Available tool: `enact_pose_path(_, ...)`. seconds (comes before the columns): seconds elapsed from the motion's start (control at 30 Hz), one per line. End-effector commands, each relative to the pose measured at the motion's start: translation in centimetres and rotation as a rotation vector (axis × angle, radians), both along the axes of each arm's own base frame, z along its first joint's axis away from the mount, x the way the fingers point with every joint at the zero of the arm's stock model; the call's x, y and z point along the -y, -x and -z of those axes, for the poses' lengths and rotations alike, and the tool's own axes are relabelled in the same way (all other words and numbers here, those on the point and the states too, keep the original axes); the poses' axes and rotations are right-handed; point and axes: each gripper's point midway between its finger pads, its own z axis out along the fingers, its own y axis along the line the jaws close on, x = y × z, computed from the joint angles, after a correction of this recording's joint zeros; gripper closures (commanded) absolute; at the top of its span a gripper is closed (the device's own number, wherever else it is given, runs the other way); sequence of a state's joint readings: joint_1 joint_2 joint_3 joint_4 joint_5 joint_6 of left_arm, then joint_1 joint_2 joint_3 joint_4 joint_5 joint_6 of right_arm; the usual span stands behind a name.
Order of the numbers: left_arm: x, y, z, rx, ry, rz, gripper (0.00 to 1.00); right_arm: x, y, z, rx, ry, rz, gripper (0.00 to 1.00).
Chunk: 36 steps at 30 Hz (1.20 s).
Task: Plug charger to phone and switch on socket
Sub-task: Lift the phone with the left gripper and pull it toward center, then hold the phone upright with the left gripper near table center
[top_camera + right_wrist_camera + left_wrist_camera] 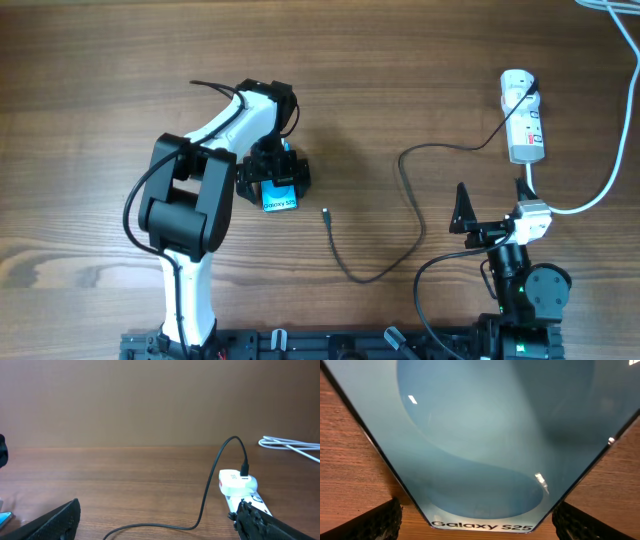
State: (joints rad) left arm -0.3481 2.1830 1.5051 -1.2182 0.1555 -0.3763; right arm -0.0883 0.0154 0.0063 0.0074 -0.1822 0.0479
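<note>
Phone (485, 435) flat on table (345, 465), left tool (477, 521) wide apart around it

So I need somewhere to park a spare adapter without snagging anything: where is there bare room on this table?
Free: the table left of the left arm, and the far band between the phone and the socket, beyond the loop of the charger. Crowded: the right side, where charger, white cord and right gripper bunch together.

A brown wood-grain surface (90, 60) fills the whole overhead frame, its grain swirling darker at the lower left, and a plain brownish wall (150, 400) rises behind it in the right wrist view.
</note>
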Motion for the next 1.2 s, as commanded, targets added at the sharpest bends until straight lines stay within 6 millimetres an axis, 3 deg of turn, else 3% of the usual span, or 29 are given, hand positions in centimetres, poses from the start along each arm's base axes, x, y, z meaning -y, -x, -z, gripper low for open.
enact_pose_path(0.0, -0.1, -1.6, 4.6, 0.064, -0.030, 0.028, 0.00, 0.0, 0.0, -0.3, 0.012, -0.006, 0.001, 0.00)
enact_pose_path(0.2, 0.3, -3.1, 5.0, 0.126, -0.014, 0.028, 0.00, 0.0, 0.0, -0.3, 0.012, -0.006, 0.001, 0.00)
enact_pose_path(0.37, -0.9, -4.1, 3.9, 0.188, -0.092, 0.016, 0.00, 0.0, 0.0, -0.3, 0.012, -0.005, 0.001, 0.00)
enact_pose_path(0.47, -0.9, -5.2, 1.5, 0.261, -0.088, 0.012, 0.00, 0.0, 0.0, -0.3, 0.012, -0.006, 0.001, 0.00)
enact_pose_path(0.63, -1.5, -6.9, -4.4, 0.401, -0.050, -0.041, 0.00, 0.0, 0.0, -0.3, 0.012, -0.006, 0.001, 0.00)
enact_pose_path(0.8, -2.4, -6.9, -8.2, 0.445, 0.021, -0.107, 0.00, 0.0, 0.0, -0.3, 0.012, -0.006, 0.001, 0.00)
enact_pose_path(1.0, -2.9, -7.2, -8.5, 0.455, 0.020, -0.125, 0.00, 0.0, 0.0, -0.3, 0.012, -0.006, 0.001, 0.00)
enact_pose_path(1.17, -2.0, -6.8, -8.1, 0.447, 0.024, -0.099, 0.00, 0.0, 0.0, -0.3, 0.012, -0.006, 0.001, 0.00)
